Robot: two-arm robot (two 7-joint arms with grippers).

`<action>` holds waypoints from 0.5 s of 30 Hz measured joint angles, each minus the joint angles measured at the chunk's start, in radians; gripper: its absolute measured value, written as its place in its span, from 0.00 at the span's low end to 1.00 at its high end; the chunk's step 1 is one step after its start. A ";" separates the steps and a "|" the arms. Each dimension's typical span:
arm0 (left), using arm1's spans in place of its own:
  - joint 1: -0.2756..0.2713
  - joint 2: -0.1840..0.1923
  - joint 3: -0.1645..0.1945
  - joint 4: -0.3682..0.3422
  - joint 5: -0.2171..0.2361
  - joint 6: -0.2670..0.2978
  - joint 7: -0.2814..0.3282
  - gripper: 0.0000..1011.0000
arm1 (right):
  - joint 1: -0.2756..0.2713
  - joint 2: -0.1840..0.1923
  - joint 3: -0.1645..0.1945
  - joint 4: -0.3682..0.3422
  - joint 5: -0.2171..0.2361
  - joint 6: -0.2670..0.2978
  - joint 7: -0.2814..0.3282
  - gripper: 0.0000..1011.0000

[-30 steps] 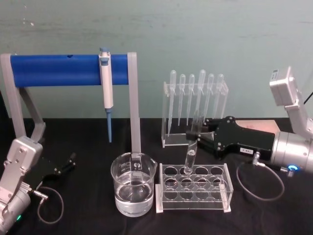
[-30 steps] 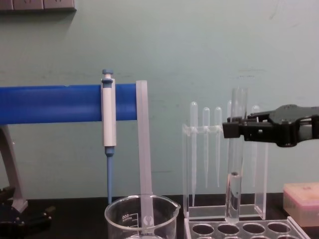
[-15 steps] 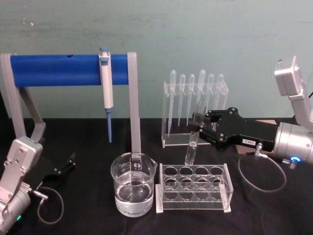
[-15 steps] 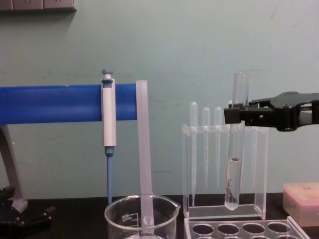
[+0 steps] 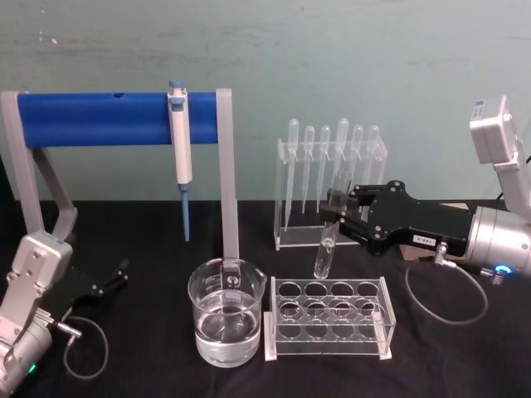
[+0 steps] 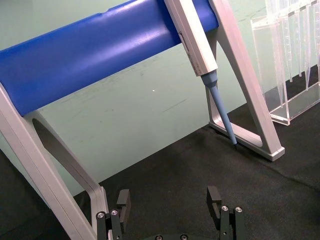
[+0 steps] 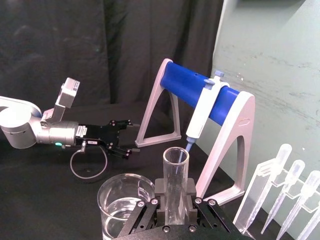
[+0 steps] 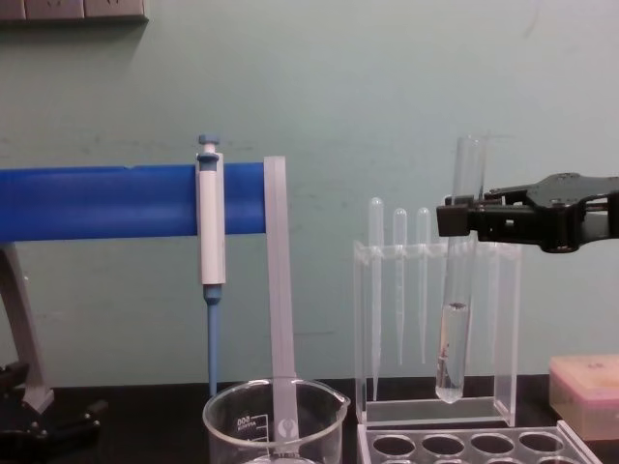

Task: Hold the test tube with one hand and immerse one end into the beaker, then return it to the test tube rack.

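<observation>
the right gripper point(image 7: 175, 199) is clamping the test tube point(image 7: 176, 167) between its black fingers point(image 7: 161, 192), and the tube is standing upright with its open rim toward the camera. the beaker point(image 7: 125, 200), holding clear water, is sitting just beside it. behind them the pipettor point(image 7: 202, 112) is hanging on the blue bar point(image 7: 192, 92). farther off, the left gripper point(image 7: 125, 137) is sitting low over the black cloth point(image 7: 40, 200), fingers apart.

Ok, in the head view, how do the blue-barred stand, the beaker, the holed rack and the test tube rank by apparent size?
1. blue-barred stand: largest by far.
2. holed rack and beaker: too close to rank. The rack looks wider, the beaker taller.
3. test tube: smallest.
</observation>
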 joint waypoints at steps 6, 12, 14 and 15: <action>0.000 0.000 0.000 0.000 0.000 0.000 0.000 0.99 | 0.000 -0.001 0.001 0.000 0.000 0.004 0.000 0.22; 0.000 0.000 0.000 0.000 0.000 0.000 0.000 0.99 | -0.001 -0.001 0.001 -0.001 0.000 0.005 0.000 0.22; 0.000 0.000 0.000 0.000 0.000 0.000 0.000 0.99 | -0.001 -0.001 0.002 -0.001 0.000 0.005 0.000 0.22; 0.000 0.000 0.000 0.000 0.000 0.000 0.000 0.99 | -0.001 -0.001 0.002 -0.001 0.000 0.005 -0.001 0.22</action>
